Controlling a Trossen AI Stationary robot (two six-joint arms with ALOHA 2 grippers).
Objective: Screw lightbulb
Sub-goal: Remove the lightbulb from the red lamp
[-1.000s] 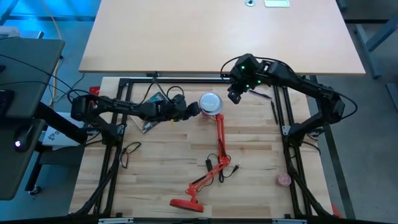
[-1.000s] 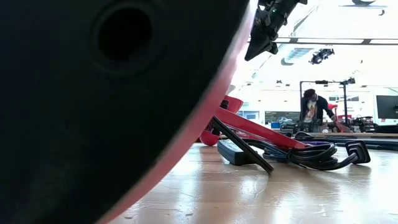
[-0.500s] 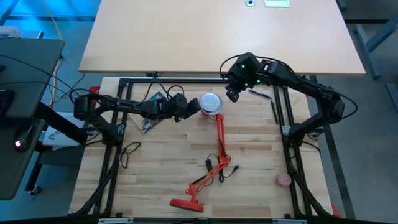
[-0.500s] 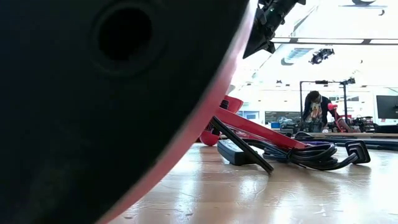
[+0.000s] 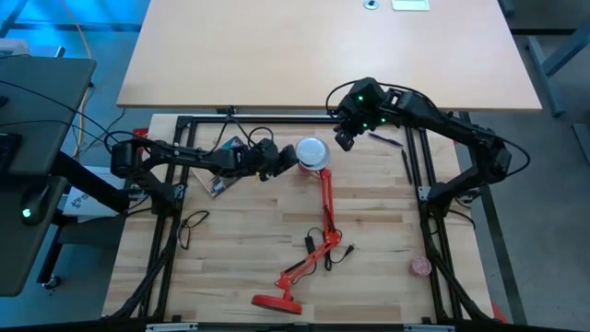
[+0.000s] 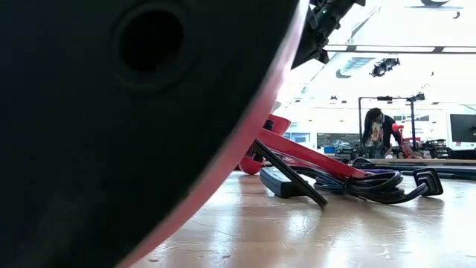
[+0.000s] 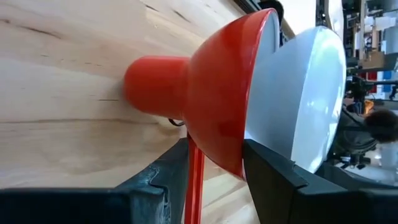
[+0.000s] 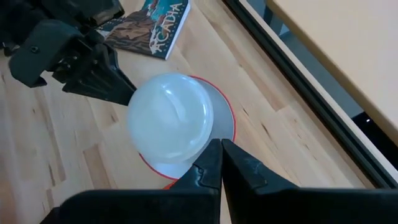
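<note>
Pale wooden planks make up the table, framed by dark rails, with a second tabletop beyond it. Across the planks lies a red lamp, base toward the near edge and shade at the far middle. A booklet lies just beyond the shade on the left arm's side.

Seated in the shade, dome outward, is the bulb; in the left wrist view it bulges well out of the red rim.

At the shade's left side is the left gripper, fingers straddling the rim's edge, one on the red outside and one toward the bulb. They look partly closed about the rim; whether they actually pinch it I cannot tell. Hovering above and just right of the bulb is the right gripper, fingers pressed together and empty.

By my reading, the lamp is being steadied with the bulb started in its socket. Next would call for the right gripper to open, come down around the dome and twist, while the left keeps the shade from turning.
</note>
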